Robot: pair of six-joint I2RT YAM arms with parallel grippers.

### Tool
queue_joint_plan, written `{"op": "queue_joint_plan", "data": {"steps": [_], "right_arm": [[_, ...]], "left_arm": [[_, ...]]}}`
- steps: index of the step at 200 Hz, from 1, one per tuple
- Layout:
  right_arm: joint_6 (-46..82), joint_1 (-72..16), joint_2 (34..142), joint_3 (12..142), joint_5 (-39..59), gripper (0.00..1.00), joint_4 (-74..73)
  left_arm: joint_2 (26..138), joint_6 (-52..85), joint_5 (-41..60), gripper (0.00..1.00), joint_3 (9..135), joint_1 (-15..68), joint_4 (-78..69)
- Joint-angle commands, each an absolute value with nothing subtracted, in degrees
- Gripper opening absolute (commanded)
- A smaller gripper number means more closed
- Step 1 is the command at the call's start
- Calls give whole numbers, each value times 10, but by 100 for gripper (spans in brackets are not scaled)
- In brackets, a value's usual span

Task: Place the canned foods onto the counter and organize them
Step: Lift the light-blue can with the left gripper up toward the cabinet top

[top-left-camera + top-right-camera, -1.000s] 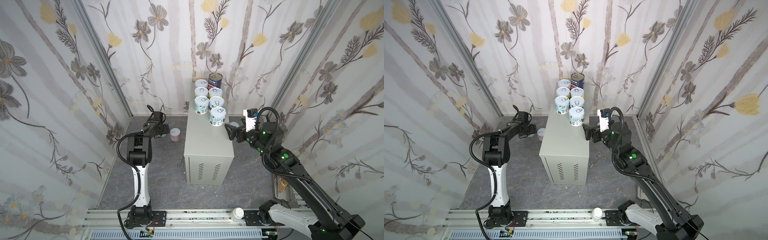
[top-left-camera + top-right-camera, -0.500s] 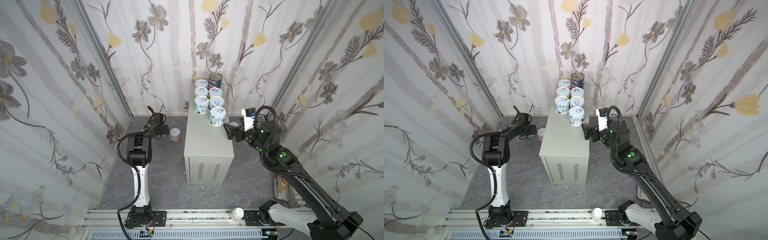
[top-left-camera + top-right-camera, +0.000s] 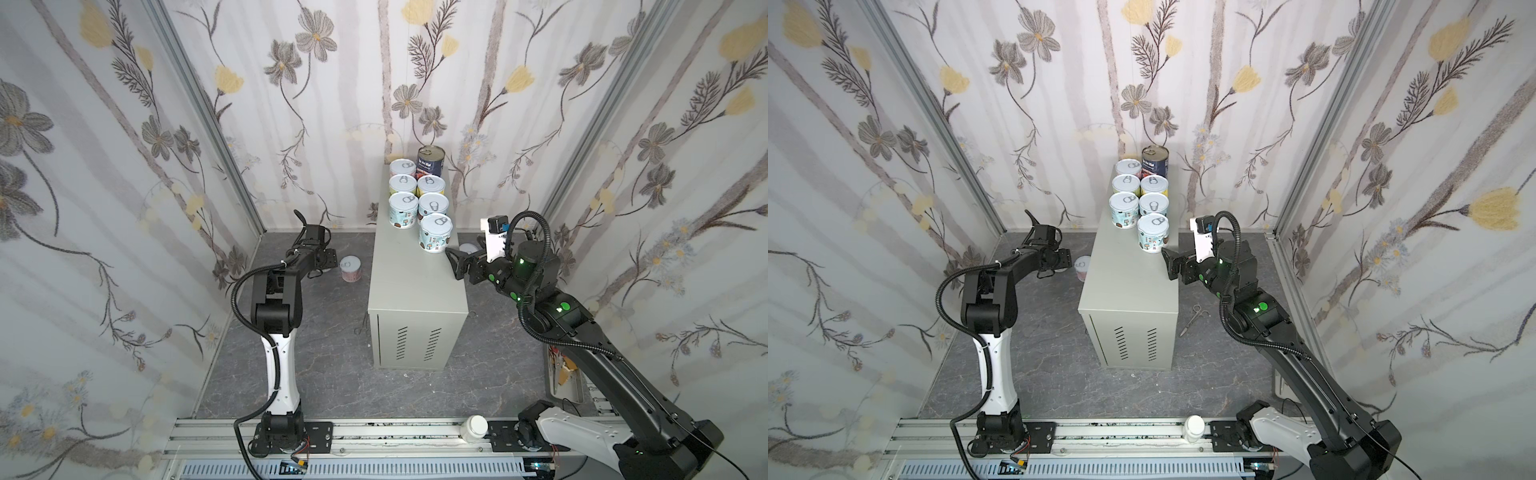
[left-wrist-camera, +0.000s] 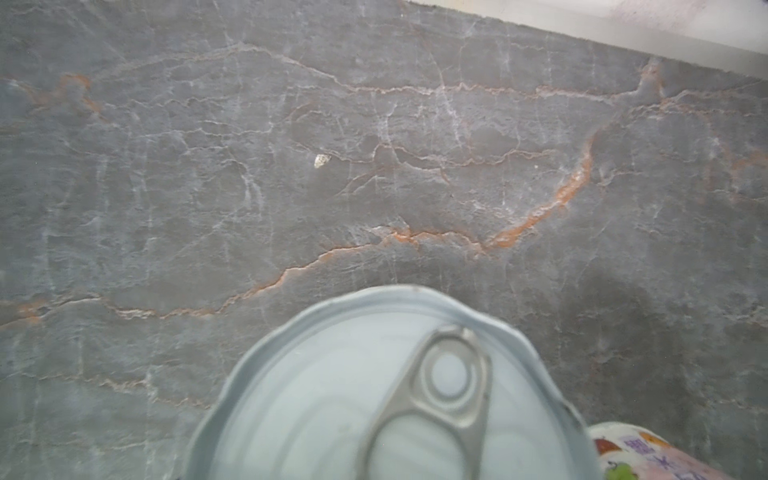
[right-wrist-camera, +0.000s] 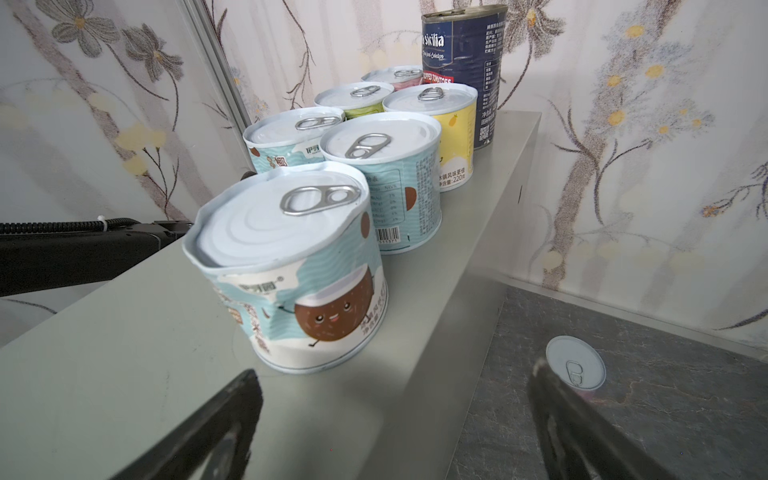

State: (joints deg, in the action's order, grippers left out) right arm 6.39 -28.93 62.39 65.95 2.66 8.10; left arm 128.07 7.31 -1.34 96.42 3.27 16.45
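Observation:
The counter carries several canned foods in two rows: a tall dark-blue tomato can at the back and a dented blue can at the front. My right gripper hangs open just short of that front can, at the counter's right edge. My left gripper sits low over the floor. A can lid shows at the bottom of its wrist view and its fingers are hidden. A pink can stands beside it.
Another can stands on the floor right of the counter, behind my right gripper. A white bottle rests on the front rail. Scissors lie on the floor right of the counter. Papered walls close in on three sides.
My right gripper has shifted slightly left toward the front can. The left arm has stayed where it was.

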Motion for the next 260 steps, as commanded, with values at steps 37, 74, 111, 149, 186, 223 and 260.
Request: {"op": "queue_joint_plan", "data": {"steps": [37,74,111,149,186,223,260], "right_arm": [[42,-278,622,662,38,100,51],[26,-255,627,675,59,100,35],[9,-240,637,697,84,100,29],[4,-234,641,708,93,100,1],[18,-233,647,711,87,100,-39],[32,-233,642,708,84,100,-46],[36,-234,623,706,92,100,-31]], "left_arm": [[1183,34,-15,62,900,32,136],[1111,23,17,60,900,32,179],[1059,19,82,60,939,34,257],[997,4,111,59,967,41,320],[939,-5,155,59,992,50,368],[892,-5,213,59,1013,57,402],[859,3,252,59,1026,66,417]]}}
